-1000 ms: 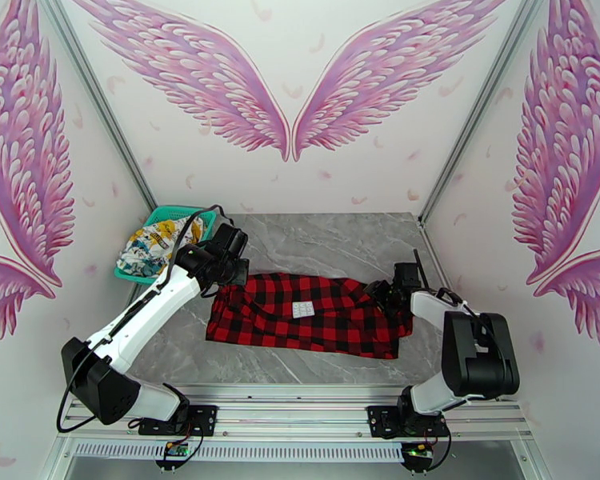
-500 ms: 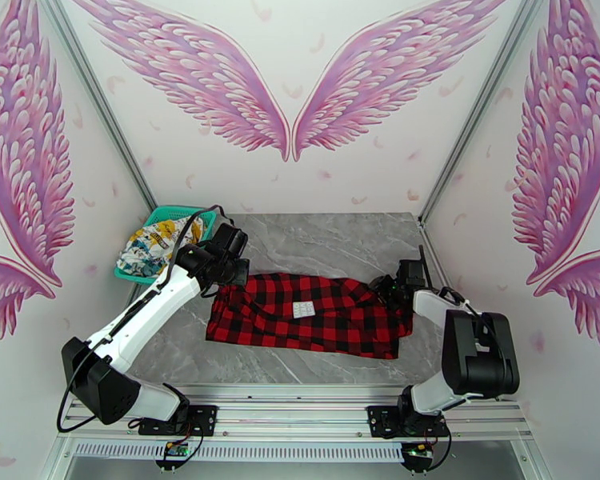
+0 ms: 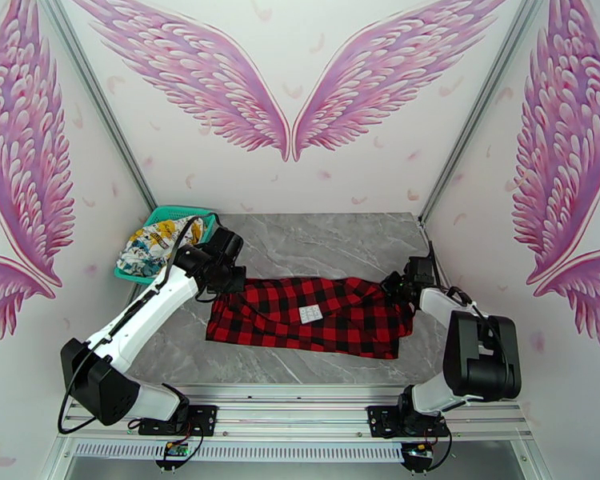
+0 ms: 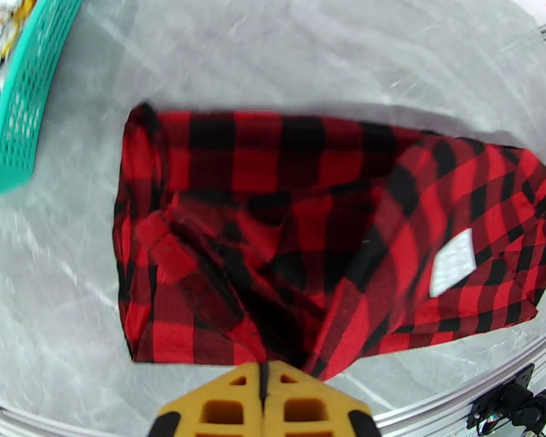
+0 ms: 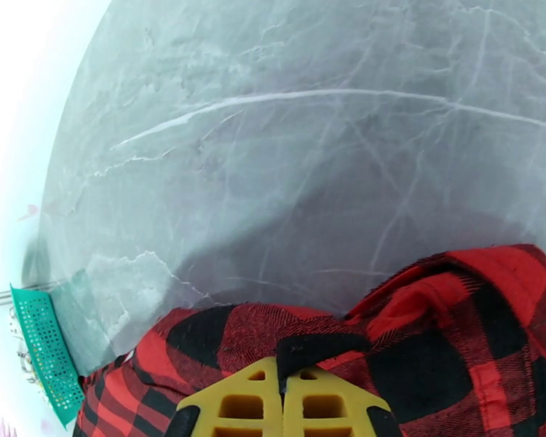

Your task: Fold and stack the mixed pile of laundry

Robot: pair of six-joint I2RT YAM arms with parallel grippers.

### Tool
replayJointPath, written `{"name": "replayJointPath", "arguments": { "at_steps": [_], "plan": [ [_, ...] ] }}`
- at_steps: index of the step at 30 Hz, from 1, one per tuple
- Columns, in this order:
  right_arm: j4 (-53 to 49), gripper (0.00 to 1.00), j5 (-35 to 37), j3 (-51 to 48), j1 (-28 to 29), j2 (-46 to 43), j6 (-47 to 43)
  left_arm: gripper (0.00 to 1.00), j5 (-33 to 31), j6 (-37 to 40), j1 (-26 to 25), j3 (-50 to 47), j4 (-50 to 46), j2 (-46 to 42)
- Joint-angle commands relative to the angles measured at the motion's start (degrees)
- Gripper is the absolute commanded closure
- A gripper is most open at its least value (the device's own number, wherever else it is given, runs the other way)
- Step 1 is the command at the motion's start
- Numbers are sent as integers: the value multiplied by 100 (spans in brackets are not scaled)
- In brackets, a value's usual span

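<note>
Your top camera looks down from high behind the arm bases point(image 3: 190, 418). Both wrist cameras sit close over the plaid garment point(image 3: 268, 314), shared by all views; the right one faces left toward the basket point(image 5: 44, 344).

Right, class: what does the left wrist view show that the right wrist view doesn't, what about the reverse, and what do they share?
Left wrist, not right wrist: the left gripper, shut on a raised fold of the red-and-black plaid garment, most of which lies spread out beyond it, with its white patch.
Right wrist, not left wrist: both fingers of the right gripper, shut on a dark bit of the garment's edge.
Both: the plaid garment, the teal plastic mesh basket and the grey marble tabletop.
</note>
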Motion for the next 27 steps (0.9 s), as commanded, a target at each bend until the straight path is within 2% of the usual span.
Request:
{"name": "replayJointPath", "arguments": {
  "at_steps": [1,4,6,7,8,9,13,17,19,22,24,27],
  "plan": [
    [-82,100,38,48,-108,239,-147,100,335,-89,162,-343,-93,-103],
    [-98,100,65,102,-155,387,-180,91,660,-183,377,-801,231,-30],
    [-160,100,40,174,-161,480,-206,68,792,-219,428,-867,333,-18],
    [-163,100,0,183,-167,502,-213,51,755,-212,433,-861,343,-27],
    [-148,100,-29,188,-162,520,-215,28,680,-191,452,-842,358,-28],
    [-139,100,-43,189,-162,529,-210,24,604,-157,476,-819,371,-20],
    [-144,100,-100,208,-160,584,-200,24,397,54,516,-701,471,21],
    [-162,100,-141,206,-159,574,-216,26,333,444,486,-1245,467,-236],
    [-181,100,-164,236,-164,612,-233,24,448,749,484,-1607,532,-448],
    [-181,100,-218,286,-159,670,-238,15,846,1031,497,-2090,871,-581],
    [-170,100,-237,302,-163,698,-230,14,1072,1186,447,-2229,1352,-504],
    [-166,100,-262,307,-152,709,-230,15,1083,1225,442,-2079,1836,-57]
  ]
}}
